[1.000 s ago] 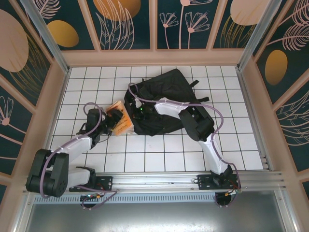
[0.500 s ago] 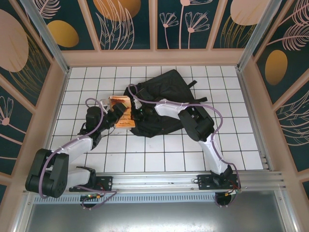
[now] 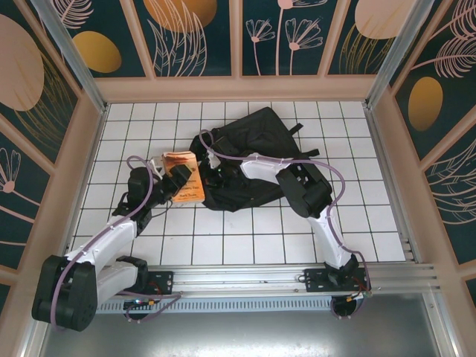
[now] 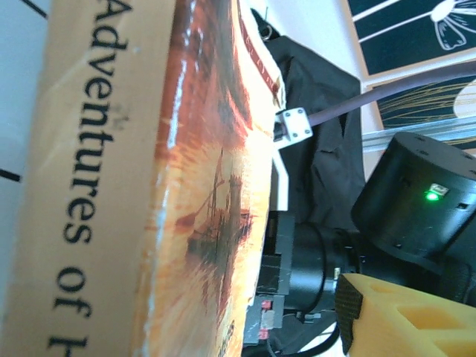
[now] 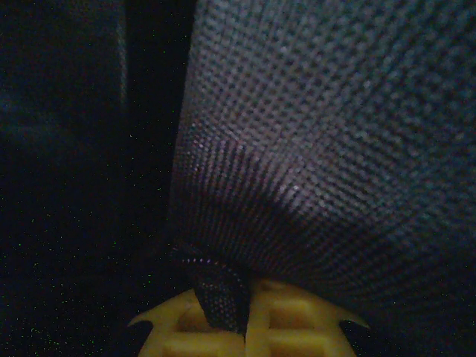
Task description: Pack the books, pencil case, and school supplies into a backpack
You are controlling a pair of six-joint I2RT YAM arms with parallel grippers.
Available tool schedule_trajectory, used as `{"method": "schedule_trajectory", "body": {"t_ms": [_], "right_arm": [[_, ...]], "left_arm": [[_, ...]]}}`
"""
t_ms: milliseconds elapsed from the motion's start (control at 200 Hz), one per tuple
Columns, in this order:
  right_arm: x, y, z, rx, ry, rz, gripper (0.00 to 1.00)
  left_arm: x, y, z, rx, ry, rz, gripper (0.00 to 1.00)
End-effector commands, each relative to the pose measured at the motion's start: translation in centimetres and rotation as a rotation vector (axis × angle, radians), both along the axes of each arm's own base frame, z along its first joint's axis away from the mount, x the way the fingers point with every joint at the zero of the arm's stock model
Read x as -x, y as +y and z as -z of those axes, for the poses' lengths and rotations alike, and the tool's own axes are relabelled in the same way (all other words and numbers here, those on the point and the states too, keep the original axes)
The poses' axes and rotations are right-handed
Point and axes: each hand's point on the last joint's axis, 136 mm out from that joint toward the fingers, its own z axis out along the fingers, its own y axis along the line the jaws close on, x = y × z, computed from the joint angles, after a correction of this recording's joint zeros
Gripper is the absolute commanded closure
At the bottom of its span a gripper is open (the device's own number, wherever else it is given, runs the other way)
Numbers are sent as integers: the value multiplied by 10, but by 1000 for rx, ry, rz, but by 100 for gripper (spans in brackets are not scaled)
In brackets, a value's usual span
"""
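Worktop (image 3: 245,238): white tiles, bare along the near side.

Left fingers (image 4: 401,316): apart. One yellow finger is in view and stands clear of the book's cover, with a gap between.

Book (image 3: 186,165): orange cover, buff spine lettered "Adventures of". It sits left of centre on the worktop, just beside the backpack's left edge. The left wrist is over its left side.

Right fingers (image 5: 297,335): closed, pinching a strip of black cloth at the backpack's left side.

Backpack (image 3: 256,145): black, soft, slumped at the worktop's middle, with straps at its far right.

Wall panels (image 3: 197,37): dark blue with gold plant motifs, behind the worktop.
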Motion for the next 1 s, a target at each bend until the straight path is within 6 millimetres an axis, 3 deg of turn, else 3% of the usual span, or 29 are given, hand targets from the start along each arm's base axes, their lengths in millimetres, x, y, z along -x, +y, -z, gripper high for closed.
{"method": "schedule_trajectory", "body": {"t_ms": [0, 155, 355, 400, 430, 525, 726, 751, 856, 996], "right_arm": [[15, -18, 17, 91, 96, 25, 100], [11, -24, 3, 107, 54, 40, 100], [5, -30, -33, 107, -25, 58, 100], [4, -31, -40, 102, -35, 58, 100], [5, -31, -42, 99, -37, 57, 100], [10, -29, -43, 94, -24, 45, 100], [25, -22, -30, 67, 28, 14, 100], [26, -21, -28, 66, 32, 11, 100], [31, -18, -20, 69, 49, 0, 100], [34, -18, -14, 74, 61, -8, 100]], "left_arm": [[-3, 1, -10, -36, -28, 0, 100], [-1, 13, -26, -123, -50, -32, 100], [7, 29, -60, -194, -126, -79, 100], [10, 28, -64, -188, -145, -73, 86], [12, 27, -65, -180, -151, -68, 82], [19, 20, -52, -147, -118, -23, 74], [31, 16, 7, -130, 46, 0, 77], [31, 16, 12, -131, 65, -3, 73], [29, 13, 22, -144, 126, 19, 39], [27, 0, 11, -101, 118, 83, 22]]}}
